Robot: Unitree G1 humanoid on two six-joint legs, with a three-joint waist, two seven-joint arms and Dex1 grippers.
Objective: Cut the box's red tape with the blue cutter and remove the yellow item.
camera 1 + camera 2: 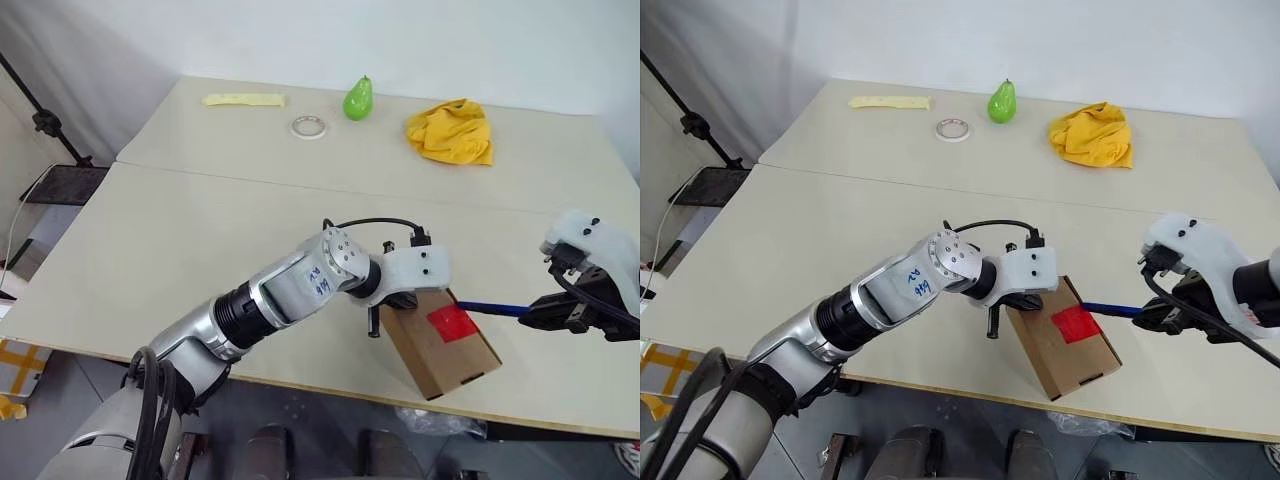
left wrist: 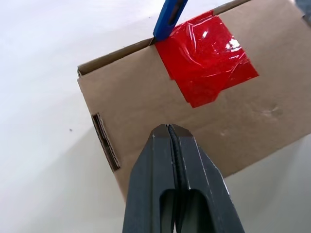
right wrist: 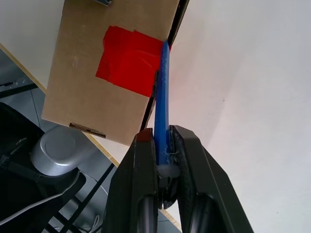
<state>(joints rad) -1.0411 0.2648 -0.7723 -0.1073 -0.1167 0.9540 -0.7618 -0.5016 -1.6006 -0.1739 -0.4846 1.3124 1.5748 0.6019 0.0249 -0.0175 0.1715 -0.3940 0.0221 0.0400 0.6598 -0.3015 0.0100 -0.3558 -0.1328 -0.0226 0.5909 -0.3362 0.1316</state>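
The brown box [image 1: 440,355] sits near the table's front edge with the red tape [image 1: 450,322] on its top face. My left gripper [image 1: 374,322] is shut with nothing in it, its tips pressed at the box's left end; the left wrist view has the fingertips [image 2: 160,141] over the cardboard, just short of the tape [image 2: 206,58]. My right gripper [image 1: 545,315] is shut on the blue cutter [image 1: 495,309]. The cutter's tip [image 3: 164,48] meets the edge of the tape at the flap seam. The yellow item is in plain view.
At the back of the table lie a yellow cloth [image 1: 452,131], a green pear [image 1: 358,98], a white tape roll [image 1: 309,127] and a pale yellow strip [image 1: 243,99]. The table's front edge [image 1: 330,385] runs just under the box.
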